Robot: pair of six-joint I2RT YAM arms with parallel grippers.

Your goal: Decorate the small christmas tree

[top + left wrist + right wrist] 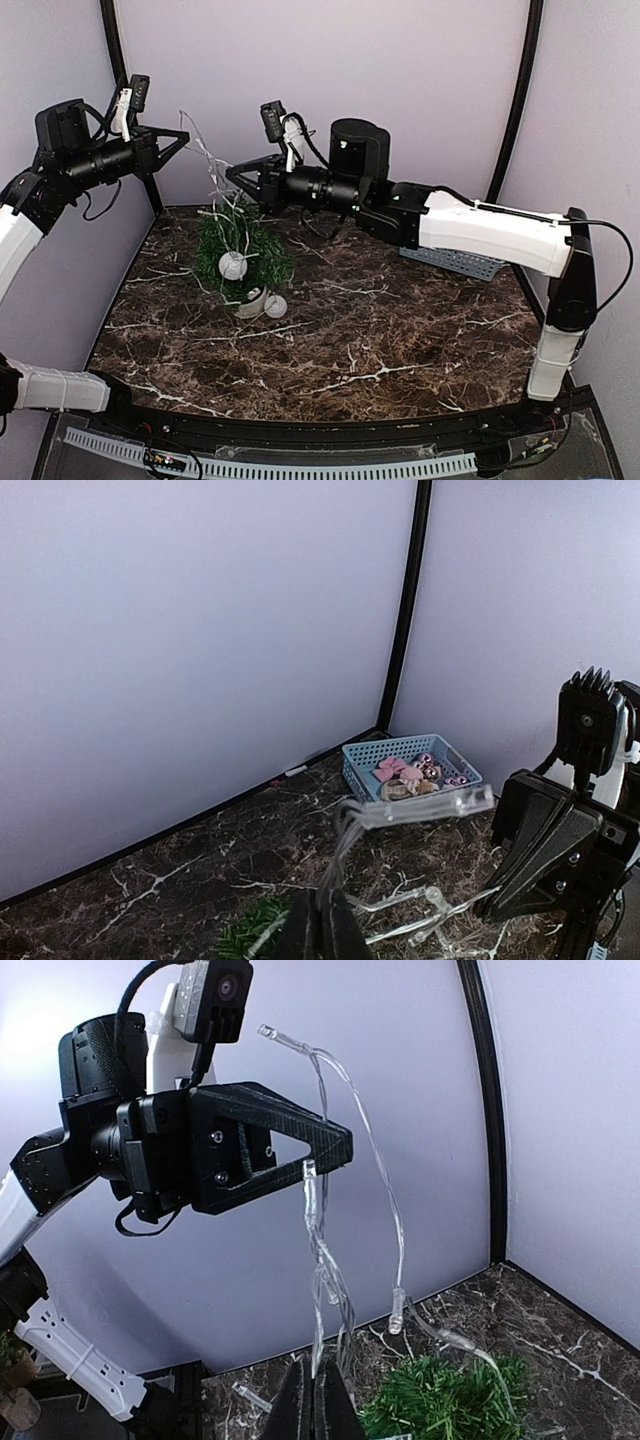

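The dark marble table (380, 340) fills the scene. The right arm (480, 230) stretches across it from the right, and the left arm (90, 165) comes in high on the far left. Both wrists are raised so that what they carry hangs free above the branches. The tree (245, 245) stands left of centre in its white pot (250, 303), directly below and between the two grippers. That is likely why they meet there: a strand let down from this height would fall onto the crown. The blue basket (362, 768), with pink trinkets inside, sits at the far right, well apart from the tree and largely hidden behind the right arm in the top view. The light string (212, 160), a clear wire with small bulbs, loops up between the arms, and its lower strands reach down to the treetop. The left gripper (322, 920) is pinched tight on one part of the string and the right gripper (315, 1400) is clamped on another. The slack between them appears meant for spreading the wire before it is draped. One white ball (232, 266) sits on the tree's near face. A second ball (275, 306) lies on the table just beside the pot, seemingly unhung.
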